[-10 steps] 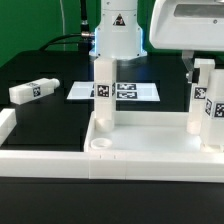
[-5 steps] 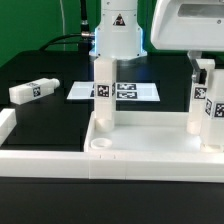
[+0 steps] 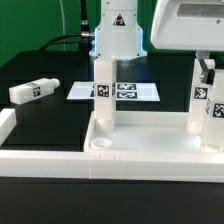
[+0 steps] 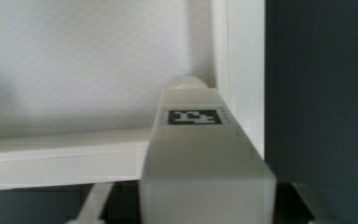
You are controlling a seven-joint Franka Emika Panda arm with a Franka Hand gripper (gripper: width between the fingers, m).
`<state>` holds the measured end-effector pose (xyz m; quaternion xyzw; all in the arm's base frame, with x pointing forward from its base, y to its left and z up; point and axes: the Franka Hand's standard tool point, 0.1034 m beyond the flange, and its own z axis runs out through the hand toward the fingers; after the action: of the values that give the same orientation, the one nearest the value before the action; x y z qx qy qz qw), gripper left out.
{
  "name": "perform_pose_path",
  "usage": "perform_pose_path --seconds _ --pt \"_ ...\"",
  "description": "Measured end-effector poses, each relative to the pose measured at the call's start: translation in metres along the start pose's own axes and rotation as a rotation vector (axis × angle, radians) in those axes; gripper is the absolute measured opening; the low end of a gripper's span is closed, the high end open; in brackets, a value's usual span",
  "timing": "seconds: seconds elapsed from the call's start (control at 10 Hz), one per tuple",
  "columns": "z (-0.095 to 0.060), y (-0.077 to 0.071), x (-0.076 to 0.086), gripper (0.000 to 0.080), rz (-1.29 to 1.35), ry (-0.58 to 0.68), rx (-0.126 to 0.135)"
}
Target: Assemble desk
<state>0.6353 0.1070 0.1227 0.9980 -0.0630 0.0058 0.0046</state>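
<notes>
The white desk top tray (image 3: 150, 150) lies at the front with a round corner socket (image 3: 100, 147). One tagged leg (image 3: 103, 90) stands upright at its left end. Two tagged legs (image 3: 198, 100) stand at its right end. My gripper (image 3: 206, 68) is above the right end, shut on the top of a leg there. In the wrist view that leg (image 4: 202, 150) stands in a corner of the tray (image 4: 87, 70) and fills the space between my jaws (image 4: 208, 205). A loose leg (image 3: 30, 90) lies on the black table at the exterior view's left.
The marker board (image 3: 135, 91) lies flat behind the tray. A white rail (image 3: 6, 125) runs along the table's front left. The robot base (image 3: 117, 35) stands at the back.
The gripper has closed on the right-hand leg. The legs and tray stay where they were.
</notes>
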Motion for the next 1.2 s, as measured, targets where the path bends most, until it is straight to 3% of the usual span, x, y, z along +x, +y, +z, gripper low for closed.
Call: perform_pose_path --seconds 0.2,0.7,1.2 --pt "0.0000 0.0020 0.0010 0.0289 0.224 -0.010 0.034" --pt "0.0013 0.0038 0.0021 0.0290 0.717 -0.028 0.064" --pt "0.0018 0.0033 0.0029 0.0290 1.039 -0.037 0.062"
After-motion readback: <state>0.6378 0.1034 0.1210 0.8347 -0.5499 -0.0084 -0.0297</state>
